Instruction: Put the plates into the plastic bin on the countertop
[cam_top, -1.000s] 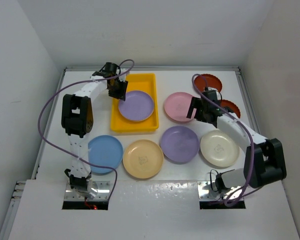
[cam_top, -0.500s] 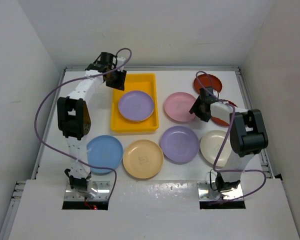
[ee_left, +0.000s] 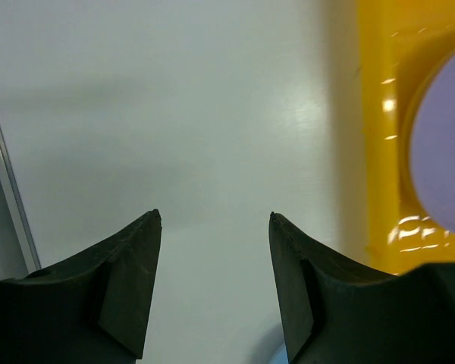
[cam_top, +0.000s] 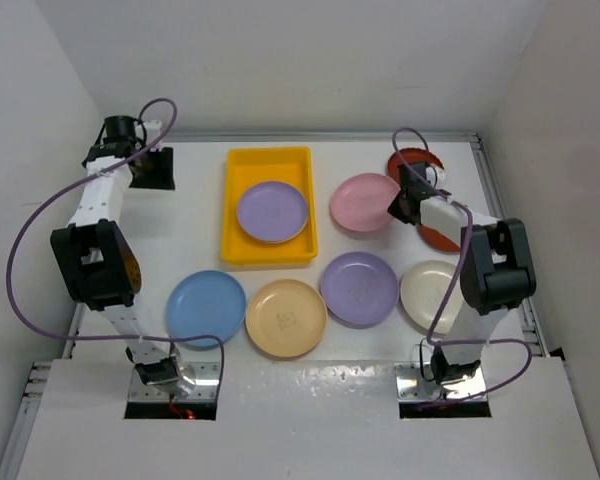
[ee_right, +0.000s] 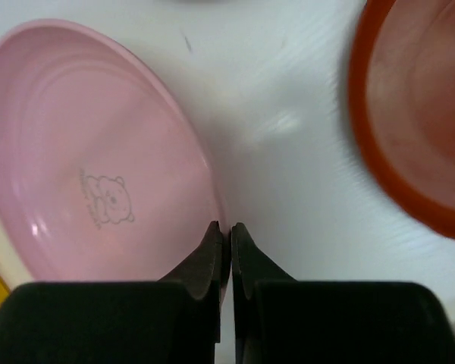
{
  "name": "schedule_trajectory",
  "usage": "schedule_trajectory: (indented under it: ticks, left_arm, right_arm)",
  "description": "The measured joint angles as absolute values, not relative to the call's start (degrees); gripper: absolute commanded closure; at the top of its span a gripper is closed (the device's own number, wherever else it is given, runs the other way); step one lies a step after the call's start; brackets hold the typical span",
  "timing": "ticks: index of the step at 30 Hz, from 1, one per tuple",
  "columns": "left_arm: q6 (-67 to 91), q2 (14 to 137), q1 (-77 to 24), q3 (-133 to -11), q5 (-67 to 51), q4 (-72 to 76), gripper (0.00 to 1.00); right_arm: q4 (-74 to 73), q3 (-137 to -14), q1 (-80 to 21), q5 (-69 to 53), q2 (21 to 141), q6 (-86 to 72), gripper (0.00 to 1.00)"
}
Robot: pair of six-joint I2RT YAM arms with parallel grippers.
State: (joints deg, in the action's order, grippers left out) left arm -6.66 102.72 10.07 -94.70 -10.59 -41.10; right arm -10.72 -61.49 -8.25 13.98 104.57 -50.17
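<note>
The yellow plastic bin [cam_top: 234, 205] holds one lilac plate [cam_top: 272, 211]. To its right, my right gripper [cam_top: 400, 205] is shut on the right rim of a pink plate [cam_top: 363, 201]. The right wrist view shows that gripper [ee_right: 229, 227] pinching the pink plate's [ee_right: 98, 152] thin edge. My left gripper [cam_top: 155, 168] hangs open and empty over the bare countertop [cam_top: 185, 225] left of the bin. In the left wrist view the left gripper [ee_left: 214, 216] has the bin [ee_left: 375, 152] and lilac plate [ee_left: 444, 152] to its right.
Along the front lie a blue plate [cam_top: 206, 308], a tan-yellow plate [cam_top: 286, 318], a second lilac plate [cam_top: 359, 288] and a cream plate [cam_top: 435, 295]. Dark red plates sit at the back right [cam_top: 417, 160] and under the right arm [cam_top: 442, 238]. White walls enclose the table.
The left arm swung left, away from the bin, leaving the lilac plate inside. The right gripper closed on the pink plate's rim, and the plate shifted slightly toward the back.
</note>
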Motion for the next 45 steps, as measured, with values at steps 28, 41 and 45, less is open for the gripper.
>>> schedule_trajectory:
  ticks: [28, 41, 45]
  left_arm:
    - [-9.3, 102.1, 22.6, -82.2, -12.8, -43.0, 0.39]
    - [-12.7, 102.1, 22.3, -81.1, -15.8, -43.6, 0.39]
    - [-22.0, 101.1, 20.3, -79.1, -18.7, -48.1, 0.36]
  right_arm:
    - [-18.8, -93.4, -31.6, 3.6, 122.8, -31.2, 0.99]
    - [-18.9, -96.9, -31.8, 2.7, 124.7, -28.3, 0.47]
    - [-18.8, -97.0, -32.1, 3.7, 124.6, -26.1, 0.47]
